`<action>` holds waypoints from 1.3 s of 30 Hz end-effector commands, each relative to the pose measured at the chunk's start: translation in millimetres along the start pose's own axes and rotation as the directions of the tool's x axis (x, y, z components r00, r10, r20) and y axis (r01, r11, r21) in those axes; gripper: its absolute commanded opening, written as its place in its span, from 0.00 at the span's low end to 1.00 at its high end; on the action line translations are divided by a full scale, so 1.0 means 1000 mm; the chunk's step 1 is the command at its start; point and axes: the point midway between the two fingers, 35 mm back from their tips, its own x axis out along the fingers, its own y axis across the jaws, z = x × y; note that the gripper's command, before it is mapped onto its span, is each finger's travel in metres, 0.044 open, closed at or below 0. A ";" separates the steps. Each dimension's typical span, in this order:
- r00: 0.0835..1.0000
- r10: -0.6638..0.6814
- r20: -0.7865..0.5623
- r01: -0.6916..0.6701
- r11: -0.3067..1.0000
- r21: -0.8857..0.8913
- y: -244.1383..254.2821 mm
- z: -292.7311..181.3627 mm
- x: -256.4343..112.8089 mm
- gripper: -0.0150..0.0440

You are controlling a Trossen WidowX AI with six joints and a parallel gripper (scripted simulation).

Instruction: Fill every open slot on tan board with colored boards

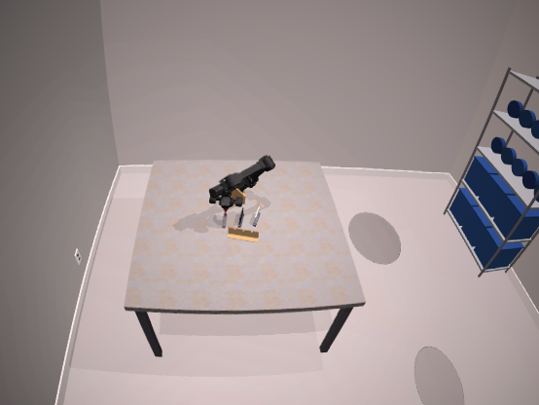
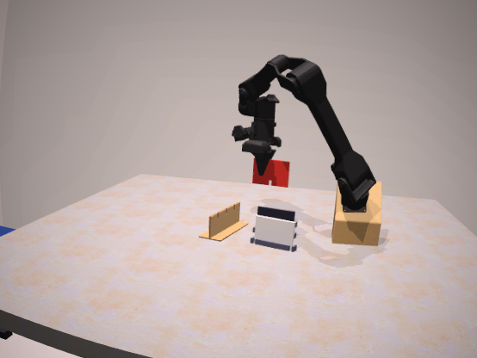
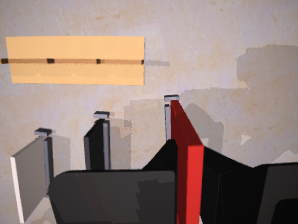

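Bending high over the table [image 1: 243,282] [image 2: 215,293] [image 3: 210,30] like an upside-down hook, the black arm [image 1: 248,176] [image 2: 329,125] points its hand [image 1: 225,208] [image 2: 262,172] [image 3: 178,145] straight down, pinching the upright red board [image 2: 277,173] [image 3: 187,142] above its holder [image 3: 167,117]. Near the white board [image 2: 275,231] [image 3: 31,170] and black board [image 2: 276,212] [image 3: 95,145] in their holders, the tan board [image 1: 243,234] [image 2: 225,219] [image 3: 75,72] stands with its slots unfilled. Gray walls [image 1: 302,88] [image 2: 151,86] and a shelf with blue boxes [image 1: 462,182] are around the speckled table.
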 end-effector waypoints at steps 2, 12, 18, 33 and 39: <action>1.000 0.003 0.000 -0.003 1.000 0.012 0.006 0.010 0.000 0.25; 1.000 0.006 0.003 -0.006 1.000 0.030 0.019 0.031 -0.002 0.25; 1.000 0.008 0.004 -0.008 0.999 0.041 0.028 0.043 -0.002 0.25; 1.000 0.018 0.005 -0.019 0.998 0.066 0.054 0.072 -0.001 0.25; 1.000 0.022 0.005 -0.023 0.997 0.074 0.063 0.079 0.000 0.25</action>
